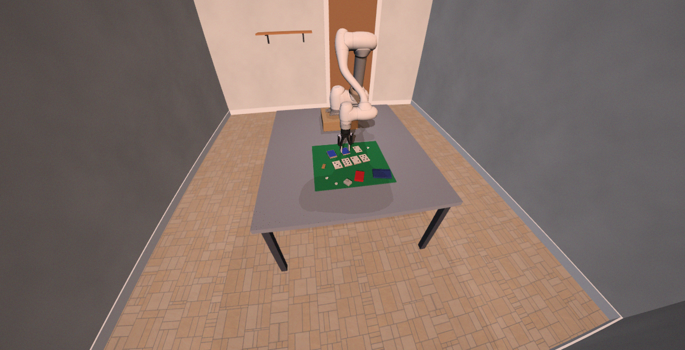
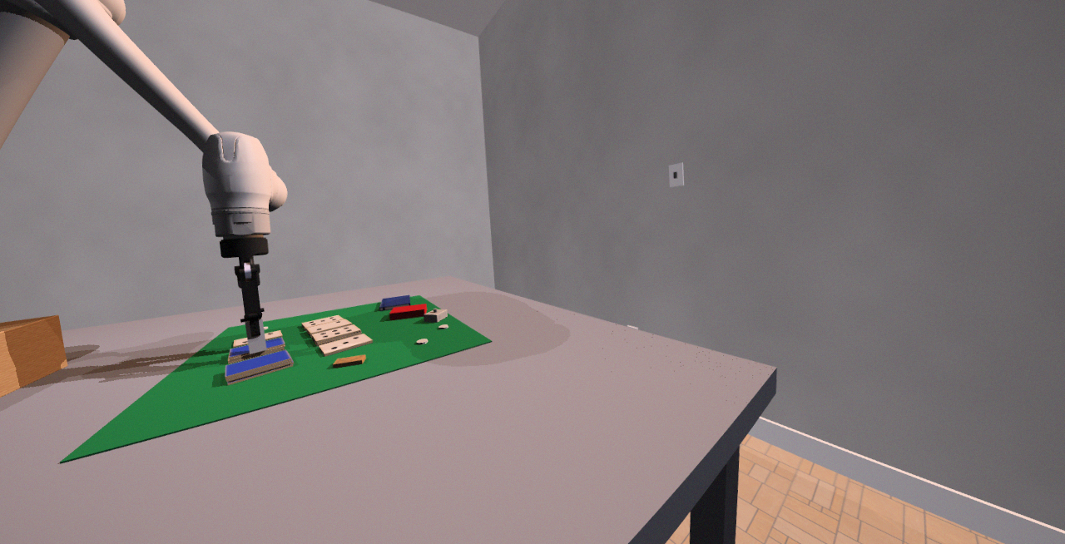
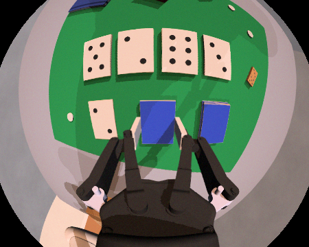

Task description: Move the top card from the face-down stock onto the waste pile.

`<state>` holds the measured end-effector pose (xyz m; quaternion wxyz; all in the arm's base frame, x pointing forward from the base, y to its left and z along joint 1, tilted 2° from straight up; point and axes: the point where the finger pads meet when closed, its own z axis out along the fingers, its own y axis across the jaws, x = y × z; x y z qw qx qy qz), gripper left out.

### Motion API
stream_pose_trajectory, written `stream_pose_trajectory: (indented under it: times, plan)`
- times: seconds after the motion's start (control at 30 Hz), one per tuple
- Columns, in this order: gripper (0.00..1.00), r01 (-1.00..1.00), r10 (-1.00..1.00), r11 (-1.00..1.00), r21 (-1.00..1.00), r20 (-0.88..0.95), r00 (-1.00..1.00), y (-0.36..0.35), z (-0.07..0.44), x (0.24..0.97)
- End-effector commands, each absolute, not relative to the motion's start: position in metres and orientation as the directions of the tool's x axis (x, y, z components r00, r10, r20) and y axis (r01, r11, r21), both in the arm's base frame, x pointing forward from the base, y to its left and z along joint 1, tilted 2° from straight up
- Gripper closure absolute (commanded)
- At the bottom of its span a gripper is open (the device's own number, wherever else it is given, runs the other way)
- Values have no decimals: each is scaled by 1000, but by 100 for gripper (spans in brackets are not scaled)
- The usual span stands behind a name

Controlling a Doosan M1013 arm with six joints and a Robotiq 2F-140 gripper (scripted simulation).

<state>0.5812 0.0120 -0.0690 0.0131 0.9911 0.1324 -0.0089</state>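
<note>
My gripper (image 3: 157, 123) is shut on a blue-backed card (image 3: 157, 120), gripping it by its two long edges. It also shows in the exterior view (image 2: 256, 348), where the card lies flat and very low over the waste pile, which it almost wholly hides. I cannot tell whether card and pile touch. The face-down stock (image 3: 215, 122), a thick blue-topped stack (image 2: 258, 365), stands just beside the card in the same row, apart from it. A face-up two-pip card (image 3: 102, 118) lies on the other side. All sit on the green mat (image 1: 352, 166).
A row of four face-up cards (image 3: 156, 52) lies beyond the gripper. A wooden block (image 2: 26, 351) holds the arm's base.
</note>
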Motion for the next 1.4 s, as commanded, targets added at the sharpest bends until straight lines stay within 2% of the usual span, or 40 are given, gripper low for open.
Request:
stream_pose_trajectory:
  times: [0.0,0.07,0.1,1.37]
  plan:
    - [57,263,262,-965,23,-21,965,12,-69,581]
    - [57,263,262,-965,23,-21,965,12,-69,581]
    - [50,263,262,-965,23,-21,965,12,-69,581]
    - [50,263,262,-965,23,-21,965,12,-67,581]
